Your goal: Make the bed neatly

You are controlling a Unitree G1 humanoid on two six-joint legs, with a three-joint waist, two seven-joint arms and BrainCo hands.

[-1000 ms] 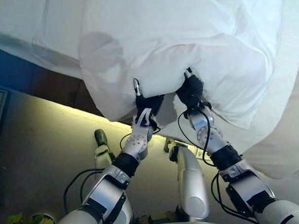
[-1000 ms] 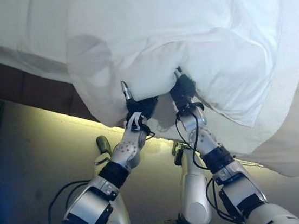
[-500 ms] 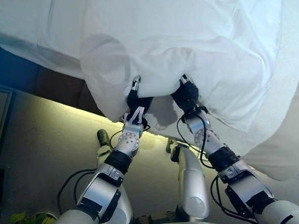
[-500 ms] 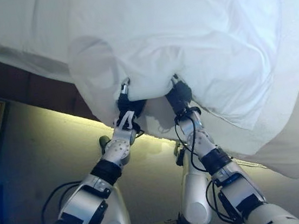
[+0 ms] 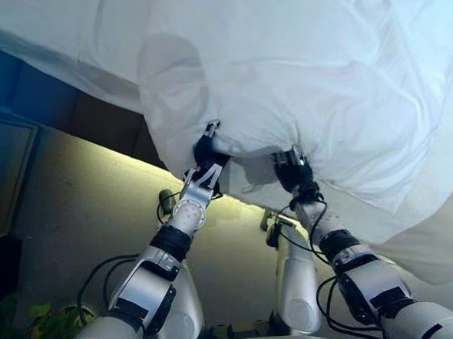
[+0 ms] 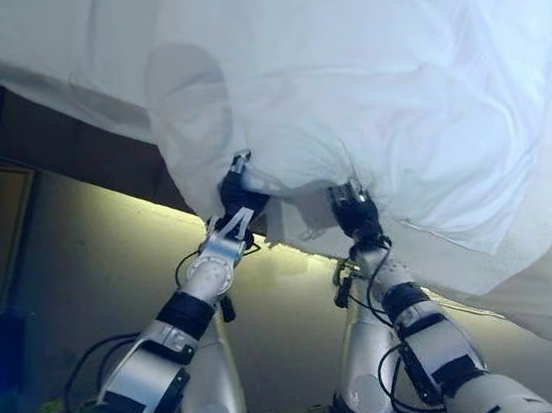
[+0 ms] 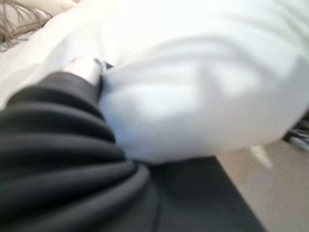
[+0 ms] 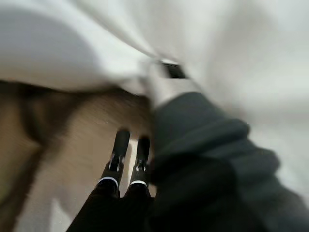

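While both hands sat under the hanging cloth, these were the relations that mattered:

Duvet: the white duvet point(image 5: 306, 80) filled the upper and right parts of both eye views, and its bulging lower edge drooped to the centre of the frame, off the side of the bed point(image 5: 73, 52), whose white edge ran across the upper left.

Left hand: the left hand point(image 5: 205, 151) was at the centre of the frame, pushed up into the duvet's lower fold. Its own wrist view showed only the dark ribbed cover and one silver finger against white cloth, but the fingers had just closed and were pinching the fabric.

Right hand: the right hand point(image 5: 291, 170) was just right of centre and a little lower in the frame, also sunk into the fold. Its fingers showed at the fold, and they were opening.

Key relation: the hem ran across the frame from one hand to the other, with the bulk of the duvet lying above and to the right of both.

Nearer hand: neither. Both touched the same edge, near each other.

Judged next move: regripping the edge further right with the right hand, while the left hand kept its hold.

Floor: the pale floor point(image 5: 76, 225) lay at lower left.
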